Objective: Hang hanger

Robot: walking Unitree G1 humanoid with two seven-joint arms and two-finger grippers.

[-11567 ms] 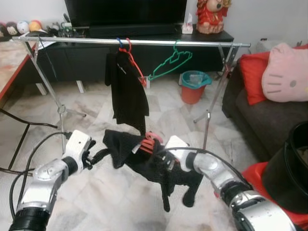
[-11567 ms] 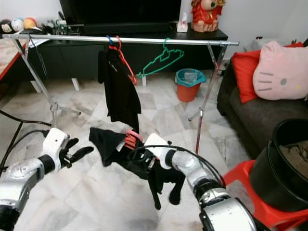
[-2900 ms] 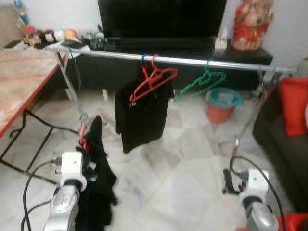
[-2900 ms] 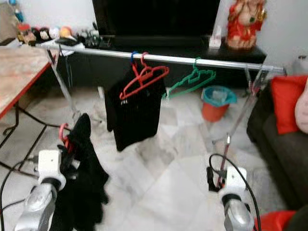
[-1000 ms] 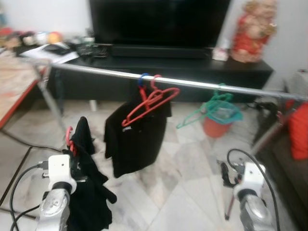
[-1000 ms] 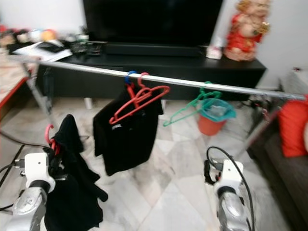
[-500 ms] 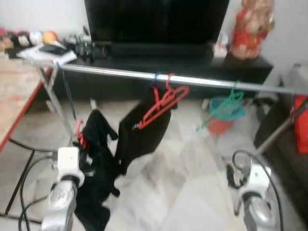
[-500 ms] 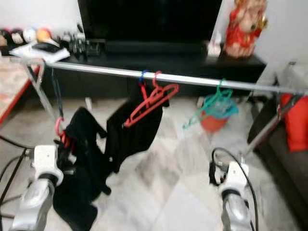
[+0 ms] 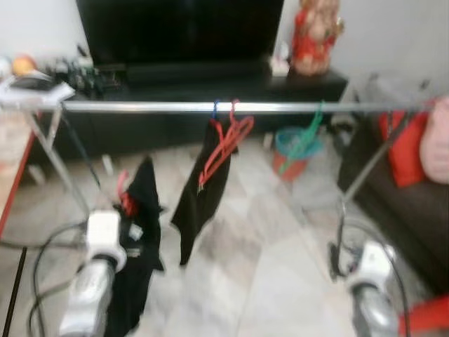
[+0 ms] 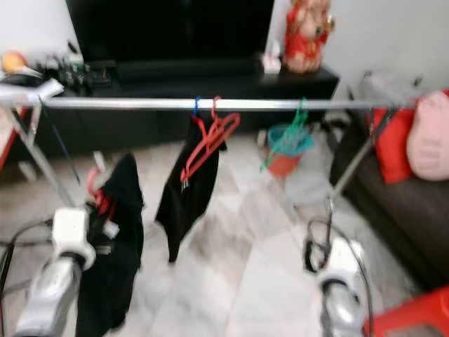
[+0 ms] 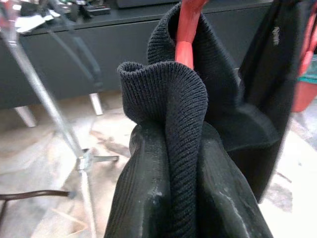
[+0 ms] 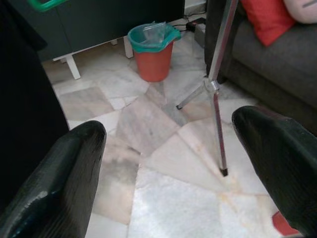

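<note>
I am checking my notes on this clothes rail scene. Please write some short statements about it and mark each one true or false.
1. The left gripper holds a black garment on a red hanger. True.
2. The right gripper is closed on the green hanger. False: its fingers are spread wide with nothing between them, and the green hanger hangs on the rail.
3. The garment in the left gripper is already hooked on the rail. False: its hanger is below the rail, not on it.
4. Another black garment hangs from the rail with a red hanger. True.
5. The orange bin stands on the sofa. False: it stands on the floor.
</note>
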